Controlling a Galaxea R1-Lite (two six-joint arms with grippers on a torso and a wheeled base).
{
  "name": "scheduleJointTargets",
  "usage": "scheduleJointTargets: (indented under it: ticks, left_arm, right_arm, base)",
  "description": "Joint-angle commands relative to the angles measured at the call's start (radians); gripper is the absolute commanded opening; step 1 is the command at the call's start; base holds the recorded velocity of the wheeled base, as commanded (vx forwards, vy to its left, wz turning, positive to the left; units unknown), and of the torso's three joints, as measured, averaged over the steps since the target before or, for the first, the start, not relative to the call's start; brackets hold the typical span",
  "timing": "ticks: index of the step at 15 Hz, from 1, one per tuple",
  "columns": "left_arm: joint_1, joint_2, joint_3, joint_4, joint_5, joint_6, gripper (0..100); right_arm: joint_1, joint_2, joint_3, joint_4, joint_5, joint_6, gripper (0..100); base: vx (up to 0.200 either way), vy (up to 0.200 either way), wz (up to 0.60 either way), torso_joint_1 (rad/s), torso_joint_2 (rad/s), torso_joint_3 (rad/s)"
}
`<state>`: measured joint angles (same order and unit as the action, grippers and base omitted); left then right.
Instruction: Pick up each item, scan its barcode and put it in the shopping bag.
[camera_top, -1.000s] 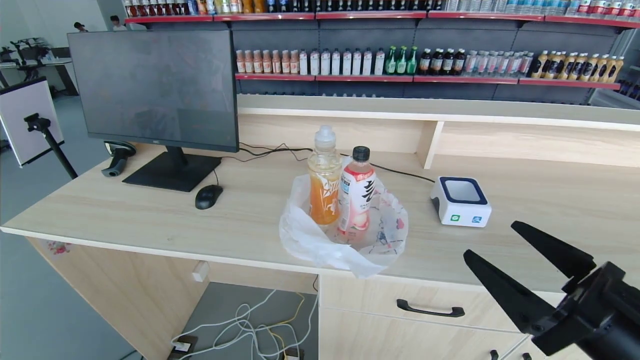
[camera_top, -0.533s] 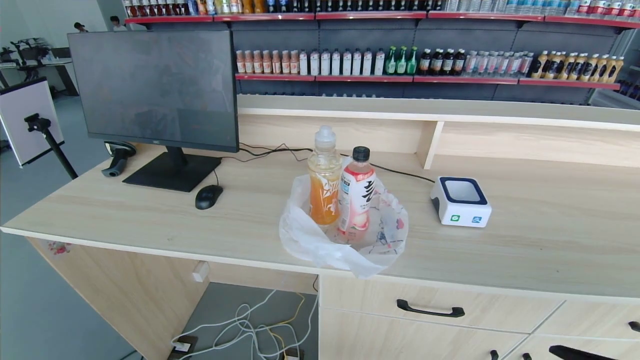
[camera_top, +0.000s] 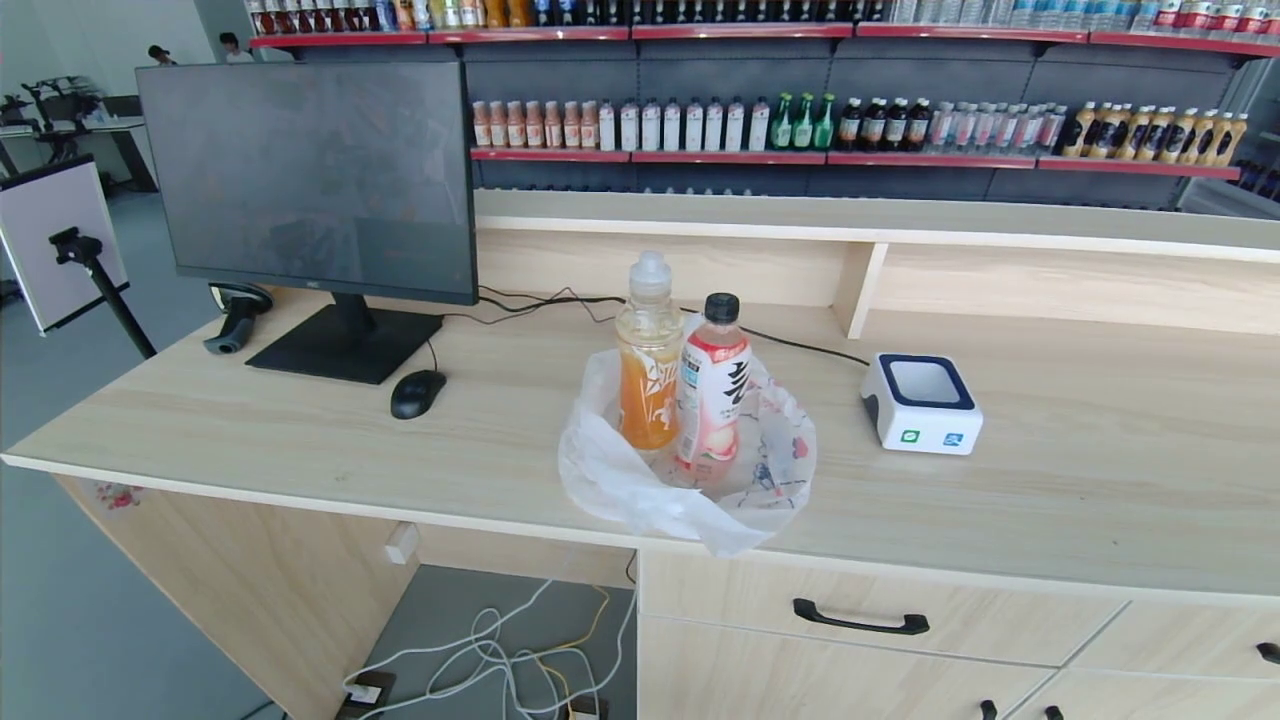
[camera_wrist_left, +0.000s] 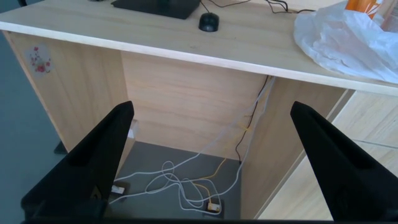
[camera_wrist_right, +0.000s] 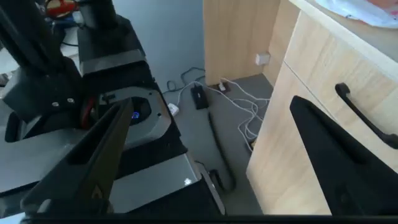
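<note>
Status: orange juice bottle (camera_top: 648, 365) and pink-label bottle (camera_top: 712, 390) upright in shopping bag (camera_top: 620, 480) on counter (camera_top: 300, 440) | left gripper (camera_wrist_left: 211, 106), right gripper (camera_wrist_right: 209, 102) wide, empty, below counter edge | judged done; keep arms off bag.

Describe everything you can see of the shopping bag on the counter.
The shopping bag is thin, whitish, translucent plastic with a faint printed pattern, crumpled and slumped open into a low nest. It lies near the front of the wooden counter, one fold reaching the edge. Inside stand an orange drink bottle and a pink-labelled bottle, both upright.
</note>
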<state>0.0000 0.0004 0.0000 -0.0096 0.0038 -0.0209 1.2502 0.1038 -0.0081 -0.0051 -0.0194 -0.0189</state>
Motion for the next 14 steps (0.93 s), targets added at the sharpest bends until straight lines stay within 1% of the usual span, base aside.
scheduleJointTargets:
  ticks: [1, 2, 3, 4, 5, 6, 8, 10, 11, 12, 14]
  left_arm:
    - [0.0, 0.001, 0.0, -0.001, 0.001, -0.002, 100]
    - [0.0, 0.001, 0.0, -0.001, 0.001, -0.002, 100]
    - [0.0, 0.001, 0.0, 0.0, 0.001, -0.001, 100]
    - [0.0, 0.0, 0.0, 0.003, 0.001, 0.001, 100]
    - [0.0, 0.0, 0.0, 0.003, 0.001, 0.001, 100]
    - [0.0, 0.0, 0.0, 0.005, 0.001, 0.001, 100]
    - [0.0, 0.0, 0.0, 0.005, 0.001, 0.002, 100]
    - [0.0, 0.0, 0.0, 0.005, 0.001, 0.002, 100]
    - [0.0, 0.001, 0.0, 0.005, 0.001, 0.001, 100]
    - [0.0, 0.0, 0.0, 0.005, 0.001, 0.001, 100]
    - [0.0, 0.0, 0.0, 0.005, 0.001, 0.002, 100]
  right_arm:
    - [-0.133, -0.095, 0.008, 0.004, 0.021, -0.009, 100]
    - [-0.239, -0.072, 0.008, 0.004, 0.021, -0.009, 100]
    - [-0.463, -0.024, 0.008, 0.004, 0.019, -0.009, 100]
    - [-0.769, 0.008, 0.008, 0.004, 0.021, -0.022, 100]
    - [-0.989, -0.012, 0.008, 0.004, 0.021, -0.033, 100]
    - [-0.996, -0.019, 0.008, 0.005, 0.016, -0.022, 100]
    - [-0.997, -0.015, 0.008, 0.004, -0.008, -0.044, 100]
    - [-1.155, 0.017, 0.008, 0.002, -0.008, -0.045, 100]
    - [-1.209, -0.001, 0.008, 0.002, -0.008, -0.044, 100]
    - [-1.241, -0.084, 0.008, 0.002, -0.008, -0.044, 100]
    - [-1.25, -0.104, 0.008, 0.001, -0.01, -0.044, 100]
  base:
    - [0.0, 0.0, 0.0, 0.0, 0.0, 0.0]
    - [0.0, 0.0, 0.0, 0.0, 0.0, 0.0]
    - [0.0, 0.0, 0.0, 0.0, 0.0, 0.0]
    - [0.0, 0.0, 0.0, 0.0, 0.0, 0.0]
    - [0.0, 0.0, 0.0, 0.0, 0.0, 0.0]
    - [0.0, 0.0, 0.0, 0.0, 0.0, 0.0]
    - [0.0, 0.0, 0.0, 0.0, 0.0, 0.0]
    - [0.0, 0.0, 0.0, 0.0, 0.0, 0.0]
    - [0.0, 0.0, 0.0, 0.0, 0.0, 0.0]
    - [0.0, 0.0, 0.0, 0.0, 0.0, 0.0]
    - [0.0, 0.0, 0.0, 0.0, 0.0, 0.0]
